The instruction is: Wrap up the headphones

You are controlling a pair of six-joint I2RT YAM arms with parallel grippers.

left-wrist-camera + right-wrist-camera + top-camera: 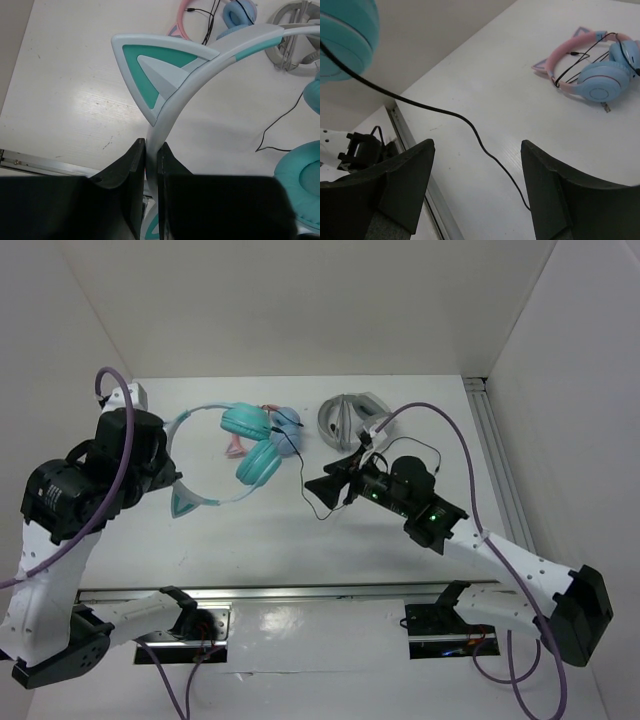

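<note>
left gripper [151, 150] clamped on the headband [200, 70] of the headphones [250, 445], held mid-table by the pink-and-blue pair [600, 80]; right gripper [476, 145] spread wide over the loose black cable [420, 105], gripping nothing: cable-pickup step, next likely close on it and start winding.

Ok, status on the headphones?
Left gripper shut on headphones at the headband. Right gripper open, cable slack below it, ungripped, not yet wrapped. Pink pair lies close by the cups.
</note>
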